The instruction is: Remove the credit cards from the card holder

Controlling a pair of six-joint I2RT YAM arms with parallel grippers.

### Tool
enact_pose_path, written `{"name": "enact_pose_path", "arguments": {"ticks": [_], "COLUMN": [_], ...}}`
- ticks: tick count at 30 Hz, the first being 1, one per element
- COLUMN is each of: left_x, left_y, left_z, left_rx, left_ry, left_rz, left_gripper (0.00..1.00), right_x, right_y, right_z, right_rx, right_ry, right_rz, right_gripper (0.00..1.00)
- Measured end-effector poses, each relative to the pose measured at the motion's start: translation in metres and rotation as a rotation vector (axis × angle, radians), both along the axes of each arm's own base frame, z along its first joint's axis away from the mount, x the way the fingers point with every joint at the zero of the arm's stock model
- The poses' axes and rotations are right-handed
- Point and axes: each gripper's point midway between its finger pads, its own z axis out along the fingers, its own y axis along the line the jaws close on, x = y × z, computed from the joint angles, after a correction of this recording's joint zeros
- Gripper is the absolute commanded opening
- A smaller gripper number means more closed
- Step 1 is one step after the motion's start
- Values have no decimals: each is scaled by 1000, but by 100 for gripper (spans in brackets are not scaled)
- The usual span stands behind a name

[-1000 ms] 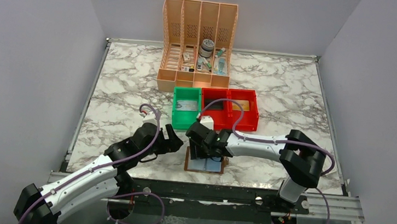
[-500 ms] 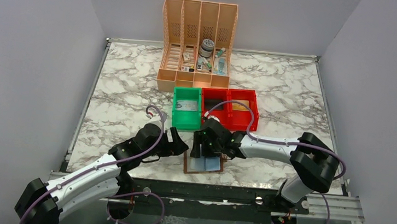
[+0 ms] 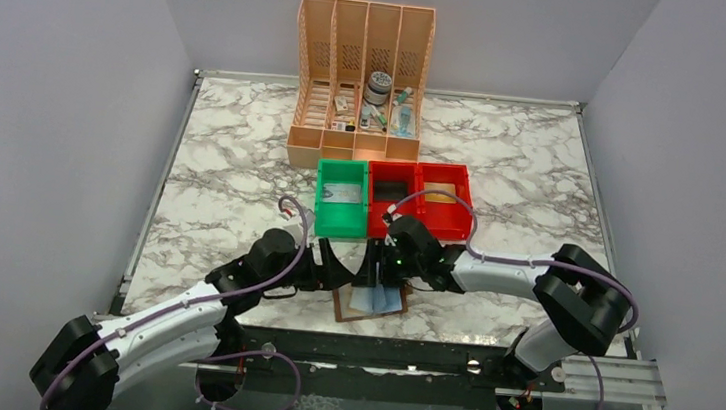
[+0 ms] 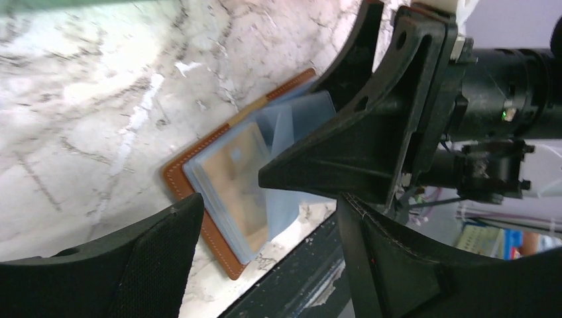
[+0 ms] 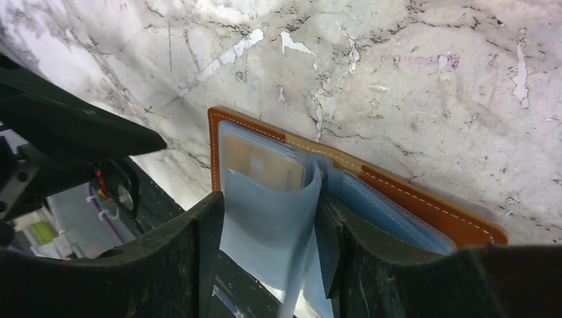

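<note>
Right wrist view gives us what the left one also shows: the card holder [image 5: 424, 199] lies open on the surface [image 5: 411, 79] with a tan card [image 5: 272, 169] tucked in a slot. A pale blue sleeve [image 5: 278, 258] curls up between the fingers of the right tool [image 5: 270, 218]; we cannot tell whether they pinch it. Left wrist view shows the left tool [image 4: 268, 205] spread wide just beside the holder. From the top we see both arms reaching low and meeting at the holder, near the front edge, before the green bin [image 3: 339, 208]. Since a second ago the left tool has moved in closer.
</note>
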Motion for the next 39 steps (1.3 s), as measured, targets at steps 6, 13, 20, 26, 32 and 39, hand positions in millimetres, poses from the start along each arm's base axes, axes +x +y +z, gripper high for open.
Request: {"name": "enact_pose_path", "arguments": {"ticks": [6, 13, 20, 26, 32, 39], "left_x": [-13, -18, -35, -41, -37, -33], "left_y": [-11, -24, -35, -45, -60, -72], "left_z": [-11, -7, -23, -21, -12, -11], "left_rx": [-57, -88, -49, -58, -89, -100], "left_ry": [44, 37, 81, 62, 28, 17], "left_rz": [-70, -130, -202, -229, -253, -276], "left_gripper": [75, 73, 68, 62, 60, 59], "right_x": [-2, -5, -5, -5, -7, 1], "right_y": [-4, -5, -5, -6, -9, -17], "right_z": [1, 2, 2, 2, 7, 22], "right_rx": [74, 113, 118, 121, 129, 133], "right_ry": [41, 70, 79, 82, 79, 51], "right_rz": [-15, -27, -35, -39, -45, -90], "right_gripper": [52, 52, 52, 55, 64, 81]}}
